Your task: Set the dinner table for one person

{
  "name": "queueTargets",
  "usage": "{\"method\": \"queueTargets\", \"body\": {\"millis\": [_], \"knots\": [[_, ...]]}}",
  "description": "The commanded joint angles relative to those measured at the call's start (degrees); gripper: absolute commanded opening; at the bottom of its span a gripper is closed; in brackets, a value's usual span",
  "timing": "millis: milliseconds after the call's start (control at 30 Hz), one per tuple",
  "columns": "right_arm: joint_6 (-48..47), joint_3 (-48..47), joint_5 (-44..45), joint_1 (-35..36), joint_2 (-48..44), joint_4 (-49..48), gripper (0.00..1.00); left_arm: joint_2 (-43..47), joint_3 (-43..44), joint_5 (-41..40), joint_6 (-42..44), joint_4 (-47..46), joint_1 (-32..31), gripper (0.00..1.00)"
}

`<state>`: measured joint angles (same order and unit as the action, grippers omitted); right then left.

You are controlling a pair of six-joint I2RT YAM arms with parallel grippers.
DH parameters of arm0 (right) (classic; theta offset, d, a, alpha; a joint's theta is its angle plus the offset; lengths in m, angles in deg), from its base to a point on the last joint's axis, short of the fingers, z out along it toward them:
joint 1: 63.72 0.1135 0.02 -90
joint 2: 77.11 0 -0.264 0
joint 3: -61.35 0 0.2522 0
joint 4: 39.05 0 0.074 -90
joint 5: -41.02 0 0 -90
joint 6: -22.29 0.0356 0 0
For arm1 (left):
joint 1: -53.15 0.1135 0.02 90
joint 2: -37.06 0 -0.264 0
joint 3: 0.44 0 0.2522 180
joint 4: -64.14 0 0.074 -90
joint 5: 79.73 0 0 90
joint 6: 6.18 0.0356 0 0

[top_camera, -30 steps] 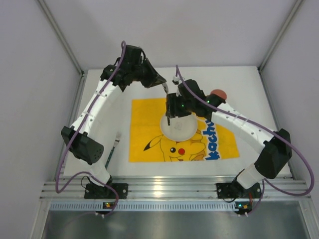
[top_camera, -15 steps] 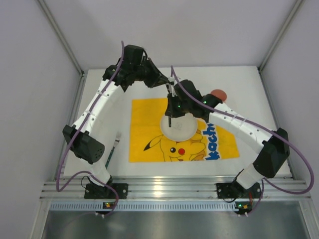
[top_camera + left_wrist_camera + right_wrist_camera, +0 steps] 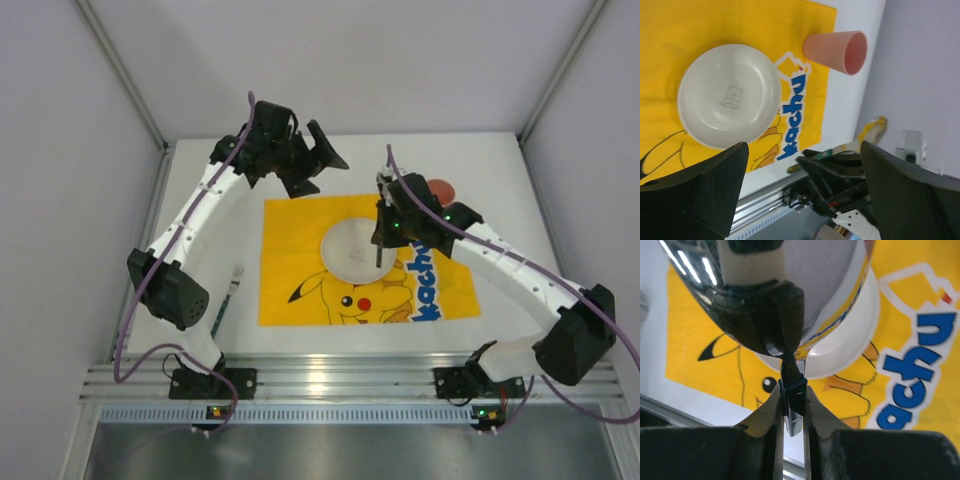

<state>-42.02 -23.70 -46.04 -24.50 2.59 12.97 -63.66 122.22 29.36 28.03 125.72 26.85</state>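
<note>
Right pincer (image 3: pixel 791 407) swung rightward, clamping mirror-bright metal spoon (image 3: pixel 810 285)

The white worktop (image 3: pixel 490 175) is enclosed on three sides by plain pale grey wall panels (image 3: pixel 350 60), joined at the back corners by slanting aluminium posts (image 3: pixel 123 75). Along its near edge a ribbed aluminium rail (image 3: pixel 340 378) is fitted, and below that a dull grey metal sheet (image 3: pixel 330 450) is seen. Everything is evenly lit, with faint glare on the rail.

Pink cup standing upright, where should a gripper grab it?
Pinch the pink cup across its round wall mid-body, coming down from above; it stands upright, mouth pointing up, both flanks probably free.
</note>
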Motion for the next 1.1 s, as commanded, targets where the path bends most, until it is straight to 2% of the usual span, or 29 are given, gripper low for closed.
{"method": "queueTargets", "body": {"millis": [0, 100, 333, 667, 800, 833, 967, 1067], "knots": [[0.1, 5.5, 0.2, -3.8, -7.1, 4.0, 0.0, 4.7, -1.8, -6.9, 8.2, 7.9, 0.4, 0.98], [-1.6, 11.3, 3.2, -5.8, -9.3, 5.9, 0.0, 7.6, -6.7, -12.1, 11.3, 9.3, 1.4, 0.98], [-4.2, 18.5, 8.6, -9.9, -5.2, 6.5, 0.0, 12.2, -16.1, -12.6, 13.7, 9.2, 5.4, 0.98], [-5.7, 9.3, 13.3, -13.5, 13.3, 6.5, 0.0, 17.3, -21.2, -13.9, 15.0, 10.9, 7.8, 0.98], [-4.8, 7.2, 14.7, -14.3, 17.2, 6.5, 0.01, 19.2, -23.2, -14.8, 15.1, 11.5, 8.7, 0.98], [-4.3, 7.0, 14.7, -14.3, 17.8, 6.6, 0.05, 19.6, -24.2, -14.9, 15.2, 11.5, 8.8, 0.98], [-4.1, 6.2, 15.7, -14.8, 18.4, 7.6, 0.43, 21.9, -26.6, -17.4, 17.2, 12.5, 9.5, 0.98], [-3.4, 6.0, 16.0, -14.8, 16.5, 9.3, 0.59, 22.6, -30.5, -21.3, 19.9, 13.3, 9.5, 0.98]]}}
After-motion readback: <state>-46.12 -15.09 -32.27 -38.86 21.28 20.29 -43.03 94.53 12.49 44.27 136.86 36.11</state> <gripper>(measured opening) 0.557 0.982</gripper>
